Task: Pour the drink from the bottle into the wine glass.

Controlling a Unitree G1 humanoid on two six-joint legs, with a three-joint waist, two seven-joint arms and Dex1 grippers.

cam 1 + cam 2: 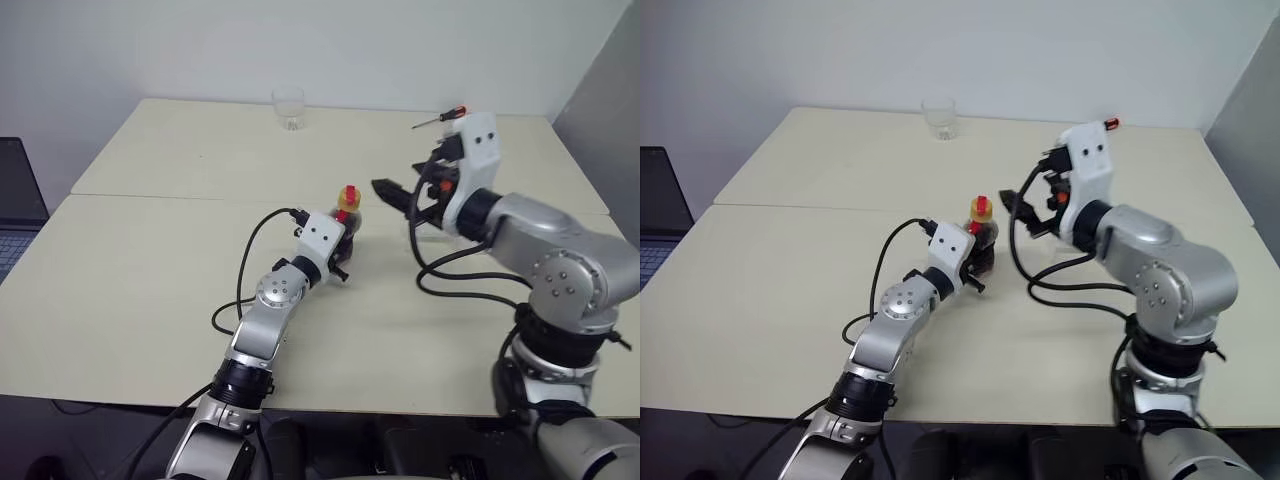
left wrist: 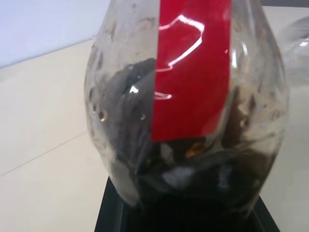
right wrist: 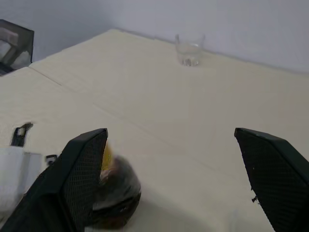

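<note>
The bottle [image 1: 347, 214] is small and clear, with a yellowish cap, a red label band [image 2: 193, 72] and the dark drink [image 2: 193, 186] low inside. It is held upright above mid-table. My left gripper [image 1: 340, 250] is shut on its lower body. My right gripper [image 1: 400, 183] hovers a little to the right of the bottle and higher, open, with nothing between its fingers [image 3: 79, 174]. From the right wrist the bottle [image 3: 116, 193] shows low beside one finger. The wine glass is partly hidden behind my right gripper.
A short clear tumbler [image 1: 288, 108] stands at the table's far edge. A red-handled screwdriver [image 1: 440, 117] lies at the far right behind my right arm. A laptop [image 1: 15, 200] sits off the table's left side. A seam [image 1: 180, 197] crosses the cream table.
</note>
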